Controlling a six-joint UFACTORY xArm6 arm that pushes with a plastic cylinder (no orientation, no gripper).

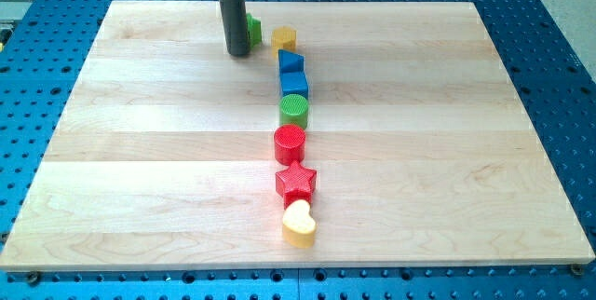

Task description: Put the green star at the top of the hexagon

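My tip (pixel 238 53) rests on the wooden board (pixel 140 151), holding nothing. Green block (pixel 253 29), probably the star, touches its right side, half hidden. Yellow block (pixel 284 37), perhaps the hexagon, sits just right of it.

The pale wooden board (pixel 140 132) shows light tan planks with fine grain running across. It lies on a bright blue metal table (pixel 37 2) patterned with rows of small dark holes. The straight rod is dark grey, down to its tip (pixel 238 54). Beside it a green block (pixel 253 29), partly hidden, shows a smooth surface. A yellow block (pixel 284 37) sits near. Two blue blocks (pixel 291 61) (pixel 294 83) follow, then a green ribbed cylinder (pixel 293 109), a red ribbed cylinder (pixel 290 141), a red star block (pixel 296 181) and a yellow heart block (pixel 299 223) with a paler cream top.
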